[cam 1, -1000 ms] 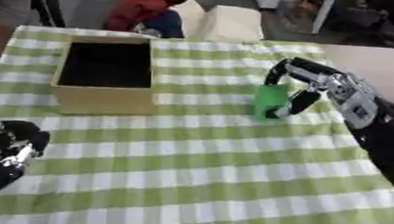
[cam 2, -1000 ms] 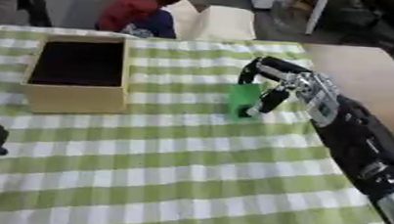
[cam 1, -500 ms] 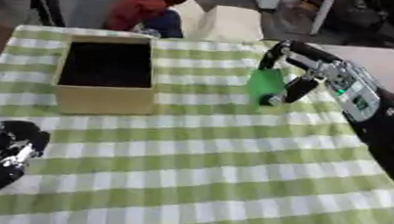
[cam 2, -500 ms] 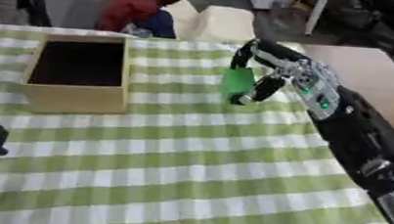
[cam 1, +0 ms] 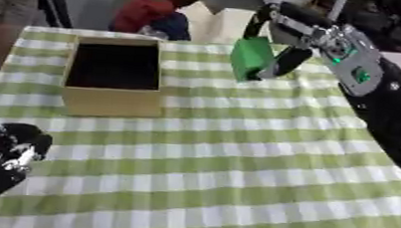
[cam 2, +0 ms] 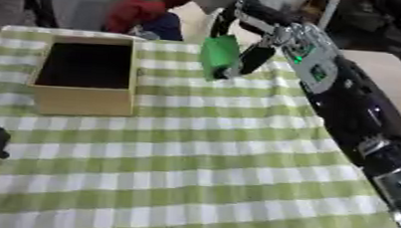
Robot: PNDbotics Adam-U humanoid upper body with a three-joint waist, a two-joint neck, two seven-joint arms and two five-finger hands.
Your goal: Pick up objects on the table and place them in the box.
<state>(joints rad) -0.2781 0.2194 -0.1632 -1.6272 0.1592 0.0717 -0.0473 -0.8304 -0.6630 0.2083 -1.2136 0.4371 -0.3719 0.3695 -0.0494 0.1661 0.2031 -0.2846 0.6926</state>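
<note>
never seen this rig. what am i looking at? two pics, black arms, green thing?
Both pictures are the same moment, taken by the two eyes of a stereo camera in a humanoid robot's head, looking down at its table. A person drives it. The table wears a green-and-white checked cloth. On it stands an open cardboard box, dark inside. The robot's right hand, black with silver parts, comes in from the right, fingers curled round a green object held above the cloth, right of the box. Its left hand rests idle at the lower left corner.
</note>
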